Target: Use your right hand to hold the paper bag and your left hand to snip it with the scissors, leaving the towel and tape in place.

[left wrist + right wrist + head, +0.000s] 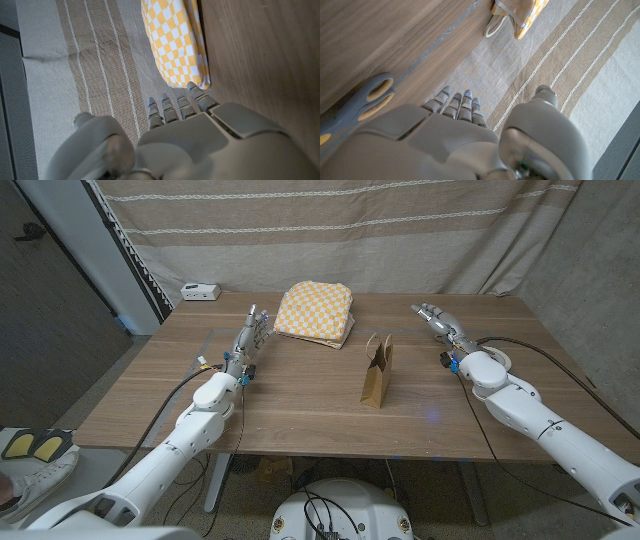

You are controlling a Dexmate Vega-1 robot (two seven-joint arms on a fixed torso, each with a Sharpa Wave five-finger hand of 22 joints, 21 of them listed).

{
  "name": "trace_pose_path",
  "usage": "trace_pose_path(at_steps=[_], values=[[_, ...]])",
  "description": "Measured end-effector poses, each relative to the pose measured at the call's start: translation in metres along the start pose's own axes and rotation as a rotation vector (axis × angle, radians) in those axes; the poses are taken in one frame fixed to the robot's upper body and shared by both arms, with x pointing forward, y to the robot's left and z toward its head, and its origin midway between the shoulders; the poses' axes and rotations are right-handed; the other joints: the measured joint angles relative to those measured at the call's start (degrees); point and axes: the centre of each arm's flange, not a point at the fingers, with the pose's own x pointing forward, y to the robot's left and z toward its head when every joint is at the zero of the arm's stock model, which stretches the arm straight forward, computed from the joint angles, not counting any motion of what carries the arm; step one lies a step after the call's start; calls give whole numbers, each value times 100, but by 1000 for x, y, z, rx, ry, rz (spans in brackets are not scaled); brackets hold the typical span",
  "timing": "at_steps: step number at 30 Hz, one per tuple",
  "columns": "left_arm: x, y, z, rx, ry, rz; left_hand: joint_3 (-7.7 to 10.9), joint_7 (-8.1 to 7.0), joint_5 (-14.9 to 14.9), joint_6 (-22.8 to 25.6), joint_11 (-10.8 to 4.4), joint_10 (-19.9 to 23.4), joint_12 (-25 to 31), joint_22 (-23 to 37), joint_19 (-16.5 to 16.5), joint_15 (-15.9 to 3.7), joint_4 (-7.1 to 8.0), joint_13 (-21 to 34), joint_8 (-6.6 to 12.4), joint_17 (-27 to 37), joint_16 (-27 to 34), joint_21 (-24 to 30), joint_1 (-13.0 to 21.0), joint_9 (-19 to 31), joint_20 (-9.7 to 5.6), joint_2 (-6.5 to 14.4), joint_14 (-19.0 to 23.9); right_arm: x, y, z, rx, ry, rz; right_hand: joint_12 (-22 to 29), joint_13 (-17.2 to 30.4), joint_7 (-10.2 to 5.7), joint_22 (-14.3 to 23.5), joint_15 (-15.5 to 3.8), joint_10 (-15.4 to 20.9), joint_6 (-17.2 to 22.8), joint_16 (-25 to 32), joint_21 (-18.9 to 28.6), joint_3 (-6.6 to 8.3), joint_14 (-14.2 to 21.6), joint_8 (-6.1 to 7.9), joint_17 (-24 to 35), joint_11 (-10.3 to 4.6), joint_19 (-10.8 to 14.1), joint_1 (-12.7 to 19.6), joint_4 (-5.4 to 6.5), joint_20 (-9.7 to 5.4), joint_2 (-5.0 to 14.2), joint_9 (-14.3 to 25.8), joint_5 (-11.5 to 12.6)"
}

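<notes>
Standing upright mid-table, the paper bag (377, 371) looks light enough to tip. Right hand (437, 319) waits well off to its side, fingers apart, empty; left hand (253, 336) likewise, just beside the checkered towel (315, 310). Scissors (357, 102) lie under the right hand, an awkward reach for the left.

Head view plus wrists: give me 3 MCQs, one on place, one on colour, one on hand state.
1. The paper bag stands:
A. near the table's middle
B. on the towel
C. in the right hand

2. The towel is checked:
A. blue-white
B. yellow-white
C. red-black

3. The left hand is:
A. holding scissors
B. gripping the bag
C. holding nothing

Key:
1. A, the bag stands upright alone between the arms, apart from the right hand.
2. B, both the head and left wrist views show yellow-white checks.
3. C, its fingers are extended with nothing in them.
</notes>
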Motion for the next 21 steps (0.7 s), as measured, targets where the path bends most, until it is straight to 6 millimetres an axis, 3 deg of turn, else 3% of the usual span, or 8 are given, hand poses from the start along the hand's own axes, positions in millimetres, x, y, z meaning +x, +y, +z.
trace_pose_path(at_steps=[7, 21], values=[[0, 0, 0, 3, 2, -1, 0, 31, 0, 31, 0, 0, 0, 0, 0, 1, 0, 0, 0, 0, 0, 0, 19, 0, 0, 19, -1, 0, -4, 2, -51, 12, -14, 0, 0, 18, 0, -21, 41, 23, 0, -33, 119, 21, 0, 0, -41, 76, 270, -119, 11, 137, 28, 27], [2, 3, -1, 7, 4, 2, 0, 31, 0, 31, 0, 0, 0, 0, 0, 1, 0, 1, 0, -1, 0, 0, 19, 0, 0, 19, 0, -6, -14, 3, -151, 46, -44, 23, 1, -10, 0, -13, 134, 51, 0, -33, 242, 117, 0, 1, -71, 155, 574, -247, 31, 200, 28, 26]])
